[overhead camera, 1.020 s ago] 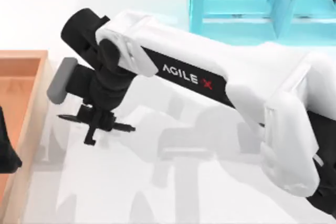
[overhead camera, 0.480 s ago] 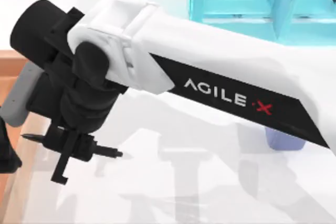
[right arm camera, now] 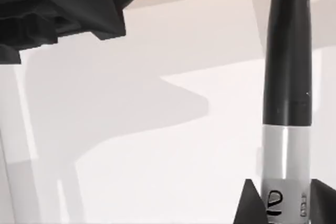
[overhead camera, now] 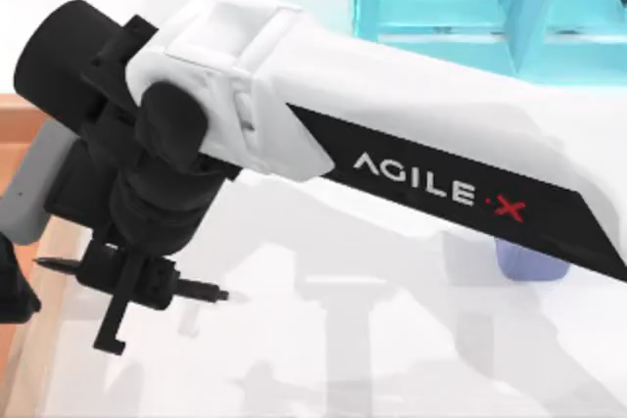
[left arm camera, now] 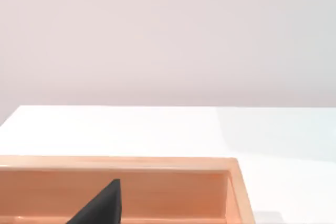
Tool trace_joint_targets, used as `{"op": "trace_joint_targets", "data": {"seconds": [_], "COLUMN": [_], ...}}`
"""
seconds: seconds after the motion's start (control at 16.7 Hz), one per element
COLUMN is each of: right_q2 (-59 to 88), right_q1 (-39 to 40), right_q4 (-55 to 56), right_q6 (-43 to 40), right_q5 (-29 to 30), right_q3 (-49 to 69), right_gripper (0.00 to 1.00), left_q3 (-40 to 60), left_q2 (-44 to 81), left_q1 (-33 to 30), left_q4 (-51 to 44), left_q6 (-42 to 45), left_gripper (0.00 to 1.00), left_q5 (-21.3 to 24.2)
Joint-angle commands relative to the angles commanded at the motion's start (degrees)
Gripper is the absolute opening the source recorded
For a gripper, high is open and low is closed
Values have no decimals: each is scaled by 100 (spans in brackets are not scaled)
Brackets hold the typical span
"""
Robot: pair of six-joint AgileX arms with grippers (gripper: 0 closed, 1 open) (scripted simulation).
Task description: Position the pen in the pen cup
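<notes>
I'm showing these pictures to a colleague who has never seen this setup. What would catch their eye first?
Probably the big white and black right arm sweeping across the top view, its right gripper at the table's left holding the pen level above the white surface. Next, the turquoise shelf at the back, and the small blue pen cup peeking out under the arm at the right. A wooden tray sits at the left edge.

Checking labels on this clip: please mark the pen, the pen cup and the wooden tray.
pen (right arm camera: 286,103): right wrist view, on its black barrel above the grey band.
pen cup (overhead camera: 529,263): top view, on the blue wall showing below the right arm.
wooden tray (left arm camera: 173,190): left wrist view, on its inner side wall.
</notes>
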Motion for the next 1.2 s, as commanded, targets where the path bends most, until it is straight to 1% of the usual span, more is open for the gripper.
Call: {"op": "trace_joint_targets", "data": {"seconds": [0.12, 0.24, 0.36, 0.48, 0.72, 1.2], "right_q2": [-42, -121, -229, -364, -689, -1341], "right_q1": [-185, -524, -997, -1579, -2947, -5665], "right_q4": [71, 192, 355, 548, 972, 1691], "right_q6": [-237, -639, -1172, -1808, -3268, -6234], "right_q5": [-276, -754, -1391, -2157, -3977, -8073], "right_q3": [-184, -501, -930, -1445, -2629, -4952], "right_gripper": [0, 0, 0, 0, 0, 0], "left_q3": [0, 0, 0, 0, 0, 0], "left_q2": [0, 0, 0, 0, 0, 0], "left_q1": [0, 0, 0, 0, 0, 0], "left_q4": [0, 0, 0, 0, 0, 0], "left_q6": [0, 0, 0, 0, 0, 0], "left_gripper": [100, 100, 100, 100, 100, 100], "left_q5": [0, 0, 0, 0, 0, 0]}}
